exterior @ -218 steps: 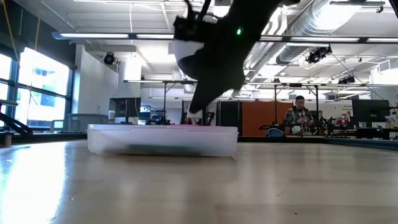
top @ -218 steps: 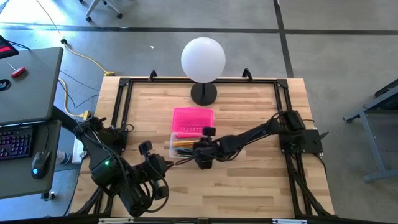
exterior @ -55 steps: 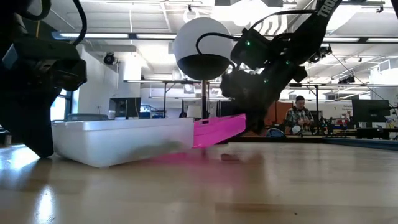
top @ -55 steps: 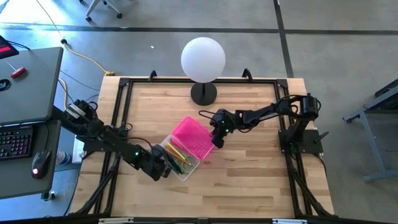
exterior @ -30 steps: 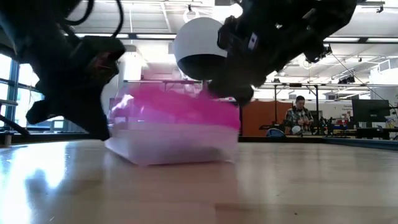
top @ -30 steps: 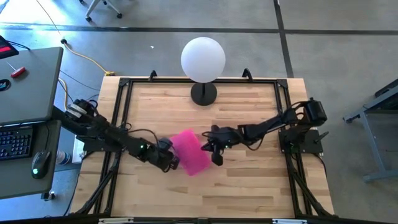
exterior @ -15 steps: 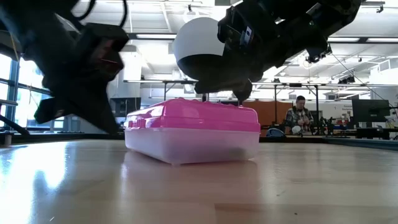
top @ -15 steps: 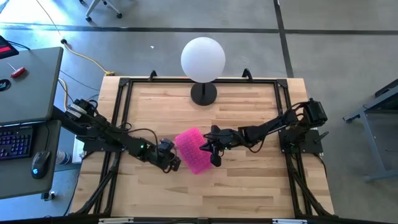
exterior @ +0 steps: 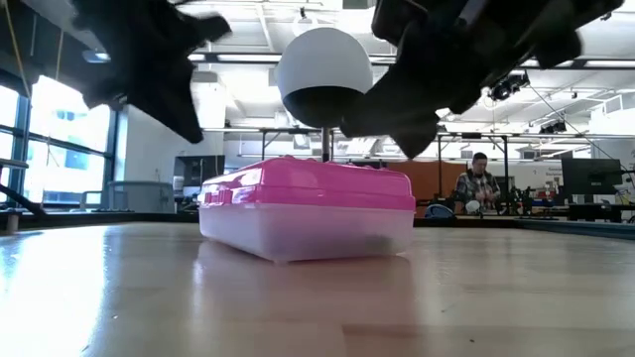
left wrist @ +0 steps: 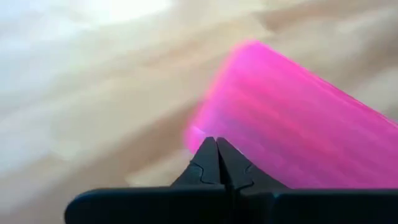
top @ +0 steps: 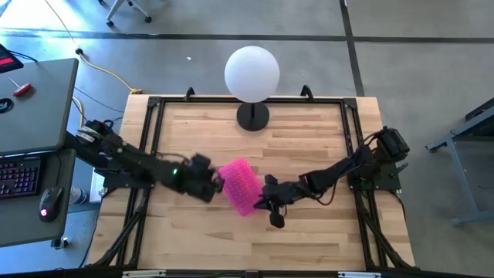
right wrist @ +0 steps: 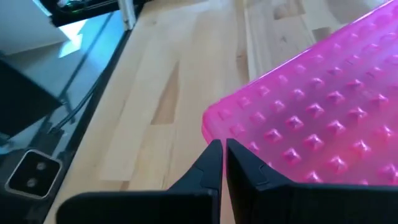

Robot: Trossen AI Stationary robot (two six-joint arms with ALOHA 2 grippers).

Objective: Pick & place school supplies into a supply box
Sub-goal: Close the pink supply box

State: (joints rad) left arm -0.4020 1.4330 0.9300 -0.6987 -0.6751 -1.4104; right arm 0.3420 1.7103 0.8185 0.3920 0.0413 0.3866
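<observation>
Sitting shut on the wooden table (top: 309, 239), the supply box (top: 239, 188) now shows only its pink textured lid from above, lying askew just in front of the white globe lamp (top: 252, 73), with nothing left loose on the boards around it. That is the change that matters: under two seconds ago the lid hung open beside the clear tray and pens and pencils could be seen inside; a second ago the lid was swinging over; half a second ago it was already down with the right arm's tip resting on top. I judge the school supplies to be inside, though the closed lid hides them from above and the clear wall in the low view shows nothing I can make out. The left gripper (top: 207, 179), fingers pressed together and holding nothing, sits just beside the box's left end; compared with half a second ago it has lifted, for in the low view its dark bulk now hangs above the lid rather than reaching down beside the box. The right gripper (top: 275, 218), likewise pressed together and empty, has come off the lid and drawn toward the front edge of the table, just beside the box's near right corner. Its wrist view shows the closed tips close to the lid's bumpy corner, apart from it. With the box closed and both arms still moving close beside it, the task looks not quite finished.
</observation>
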